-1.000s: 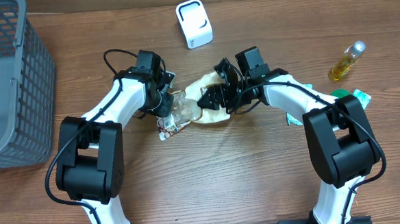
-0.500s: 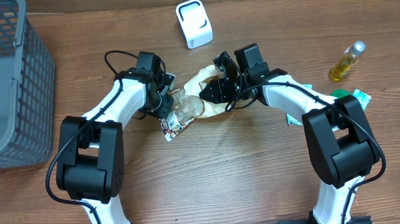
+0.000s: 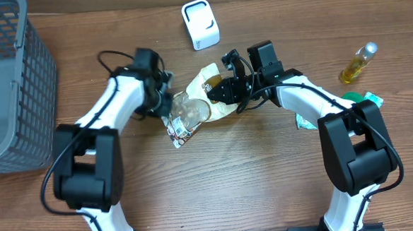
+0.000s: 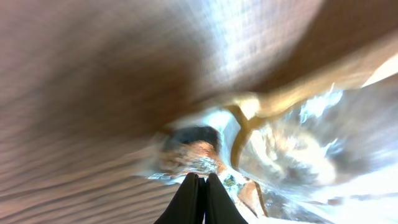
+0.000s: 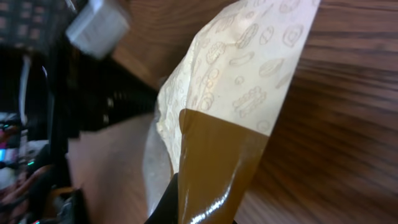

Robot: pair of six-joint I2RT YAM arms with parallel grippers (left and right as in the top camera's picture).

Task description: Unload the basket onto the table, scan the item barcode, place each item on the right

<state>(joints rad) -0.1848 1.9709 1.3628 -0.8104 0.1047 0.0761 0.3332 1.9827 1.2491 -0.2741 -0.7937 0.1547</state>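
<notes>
1. The snack bag (image 3: 194, 109) is held by the right arm at mid-desk (image 3: 252, 184). It sits on the near side of the white scanner (image 3: 200, 24) and does not touch it.
2. The left fingers (image 4: 200, 180) are together, empty, near the bag's clear, crinkled end. That view is blurred.
3. The right fingers (image 3: 221, 92) are clamped on the brown band at the bag's beige end.
4. The right hold is on thin, glossy film. If the right arm pulls or twists, that end could slide free and the bag would sag or drop.
5. No barcode shows in any view. Crumpled or slack film could fold over it, and the scanner would then read nothing.
6. The scanner looks light and stands close by. A careless swing toward it could knock it aside.
</notes>
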